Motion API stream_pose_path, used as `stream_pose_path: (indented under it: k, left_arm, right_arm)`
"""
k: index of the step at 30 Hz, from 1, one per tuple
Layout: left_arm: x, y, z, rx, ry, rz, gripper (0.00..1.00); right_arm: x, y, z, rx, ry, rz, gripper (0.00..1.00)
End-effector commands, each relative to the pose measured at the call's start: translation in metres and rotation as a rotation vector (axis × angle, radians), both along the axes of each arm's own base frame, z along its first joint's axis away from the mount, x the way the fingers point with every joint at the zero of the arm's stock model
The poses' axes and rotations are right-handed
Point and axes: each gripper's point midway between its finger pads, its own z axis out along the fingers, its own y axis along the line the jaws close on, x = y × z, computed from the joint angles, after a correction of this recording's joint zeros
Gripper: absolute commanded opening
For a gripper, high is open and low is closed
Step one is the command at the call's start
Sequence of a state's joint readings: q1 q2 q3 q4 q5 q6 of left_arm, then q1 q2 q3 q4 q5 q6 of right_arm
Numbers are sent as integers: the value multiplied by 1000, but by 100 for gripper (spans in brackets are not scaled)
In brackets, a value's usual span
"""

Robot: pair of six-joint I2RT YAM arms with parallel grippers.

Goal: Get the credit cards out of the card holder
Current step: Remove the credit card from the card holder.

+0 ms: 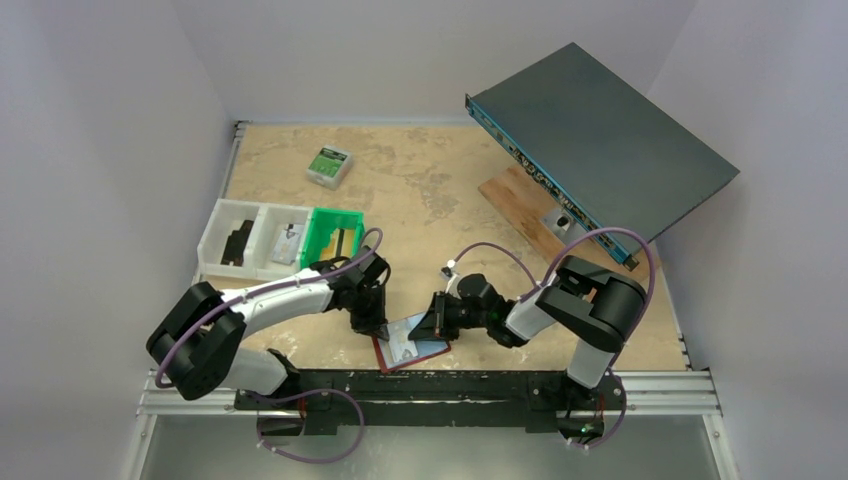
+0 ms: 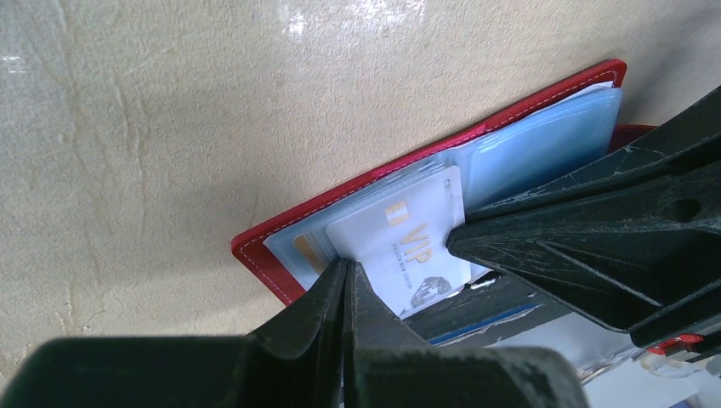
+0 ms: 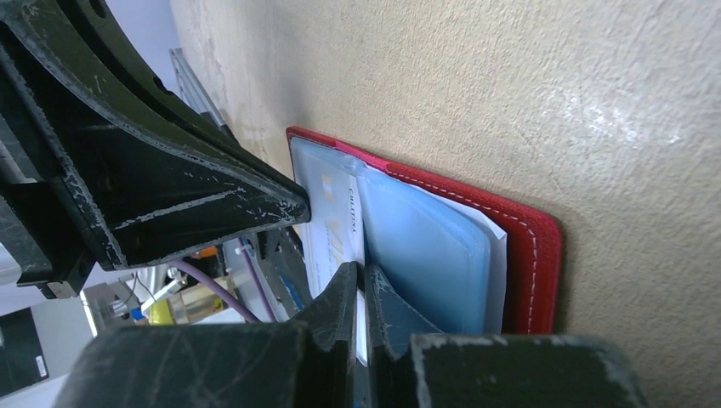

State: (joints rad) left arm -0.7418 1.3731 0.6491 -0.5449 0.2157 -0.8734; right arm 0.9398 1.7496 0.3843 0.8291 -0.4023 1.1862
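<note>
Left wrist view: a risky pinch.
Left hand (image 2: 347, 274), shut, pinned the card holder (image 2: 255, 255); right hand (image 3: 360, 279), seemingly shut on the credit card (image 2: 408, 242) at its 3 o'clock edge, might slip.

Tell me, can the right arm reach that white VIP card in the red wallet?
Likely yes: the right gripper, shut, meets the edge of the white VIP card, seemingly pinching it; the left gripper sits opposite.

Table (image 1: 430, 190): mottled tan top.
Small box (image 1: 329, 165): green and white, back left, standing apart.
White tray (image 1: 230, 270): two compartments, dark item left, pale item right.
Green bin (image 1: 320, 235): against the tray's right side.
Wooden board (image 1: 515, 195): right side.
Dark flat device (image 1: 600, 150): tilted, over the board.
</note>
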Motion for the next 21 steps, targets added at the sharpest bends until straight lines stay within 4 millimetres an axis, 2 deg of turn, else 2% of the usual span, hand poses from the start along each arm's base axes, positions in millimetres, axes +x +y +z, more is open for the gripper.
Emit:
stream_pose_path:
  k: [1, 5, 10, 15, 18, 21]
  left_arm:
    - [-4, 16, -11, 81, -23, -10, 0]
    - [0, 15, 9, 59, -68, -26, 7]
    - [1, 10, 25, 14, -92, -43, 7]
    - [-4, -1, 24, -45, -84, -67, 6]
    - [-7, -6, 18, -58, -65, -77, 0]
    - [-10, -9, 10, -59, -45, -78, 0]
  right_arm:
    - [-3, -4, -1, -9, -6, -6, 0]
    - [0, -6, -2, -28, -19, -20, 0]
    - [1, -5, -4, -31, -14, -23, 0]
    - [3, -4, -5, -38, -17, -28, 0]
    - [3, -4, -5, -42, -19, -29, 0]
    - [3, -5, -5, -44, -21, -30, 0]
